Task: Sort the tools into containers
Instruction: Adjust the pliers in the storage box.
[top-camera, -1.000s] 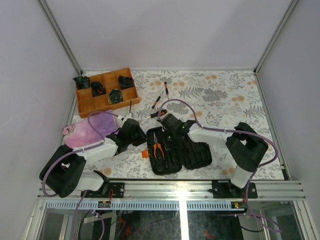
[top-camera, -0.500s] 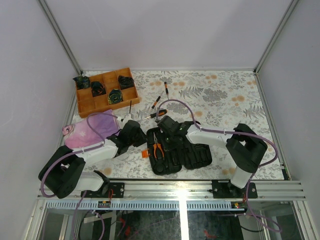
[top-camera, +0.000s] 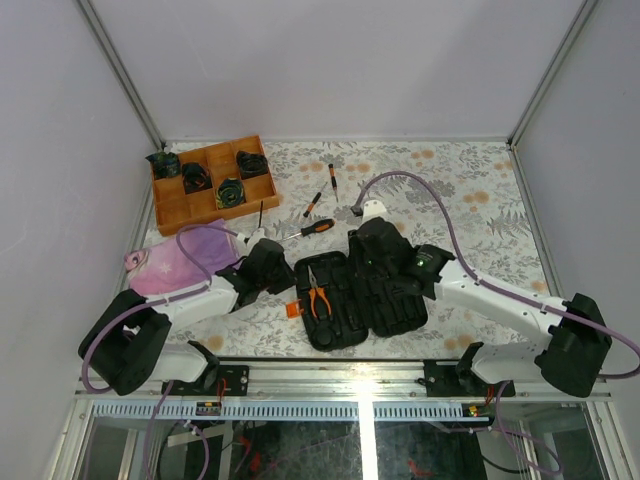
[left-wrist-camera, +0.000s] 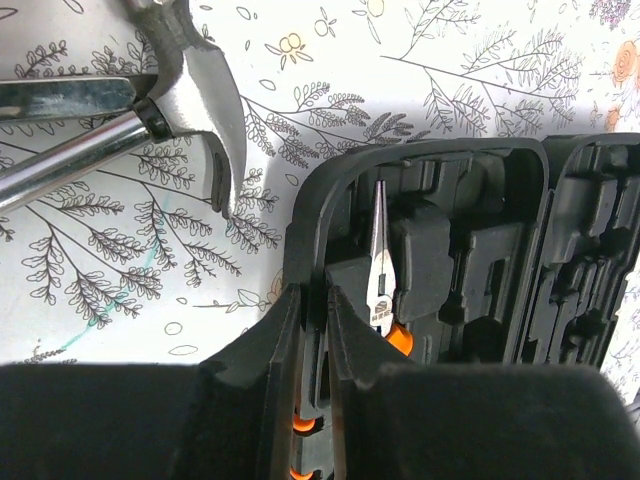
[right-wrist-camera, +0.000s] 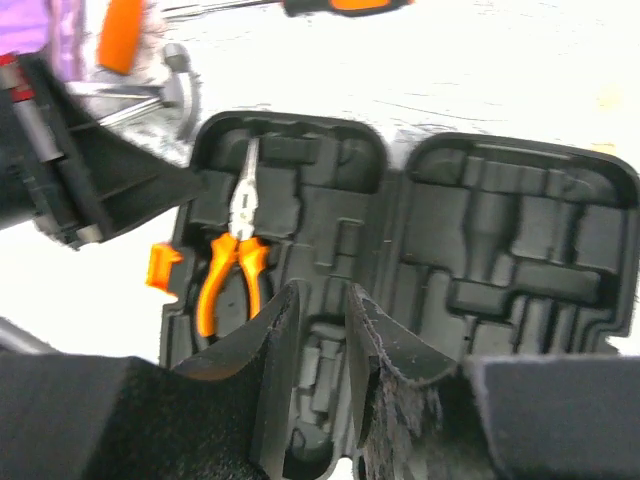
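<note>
One item, the pliers (top-camera: 317, 298), is seated in the left half of the open case (top-camera: 395, 312), at the near middle of the bench (top-camera: 460, 190). The case's left rim is clamped by the left tool (left-wrist-camera: 312, 300). The right tool (right-wrist-camera: 320, 290) is held above the case, fingers slightly apart, nothing between them. The hammer (left-wrist-camera: 190, 100), just left of the case, and the screwdriver (top-camera: 318, 227) and two thin drivers (top-camera: 313, 203) beyond it are not yet stowed. Fetching of the next item is judged to be in hand: the right tool should be carried to the screwdriver, spread wider and closed on its handle.
</note>
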